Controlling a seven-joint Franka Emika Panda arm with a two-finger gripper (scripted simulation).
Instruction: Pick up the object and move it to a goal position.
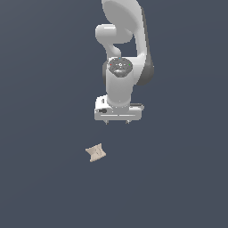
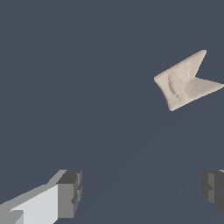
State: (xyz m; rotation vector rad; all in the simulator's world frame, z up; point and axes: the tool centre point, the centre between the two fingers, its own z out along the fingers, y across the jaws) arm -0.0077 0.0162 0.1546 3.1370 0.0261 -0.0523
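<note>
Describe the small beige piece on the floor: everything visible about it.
The beige piece is a small, blocky, bow-tie-like shape with pinched sides and flared corners, matte and faintly mottled like stone or clay. It lies flat on the dark surface, alone and untouched. The open gripper hangs apart from it; in the wrist view the piece sits outside the gap between the fingers.

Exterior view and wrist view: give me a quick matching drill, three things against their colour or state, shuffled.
Things:
1. object
2. gripper
3. floor

States:
A. dark blue-grey, plain
B. beige, lying on the floor, not held
C. open, nothing between its fingers

Pairs: 1-B, 2-C, 3-A
</note>
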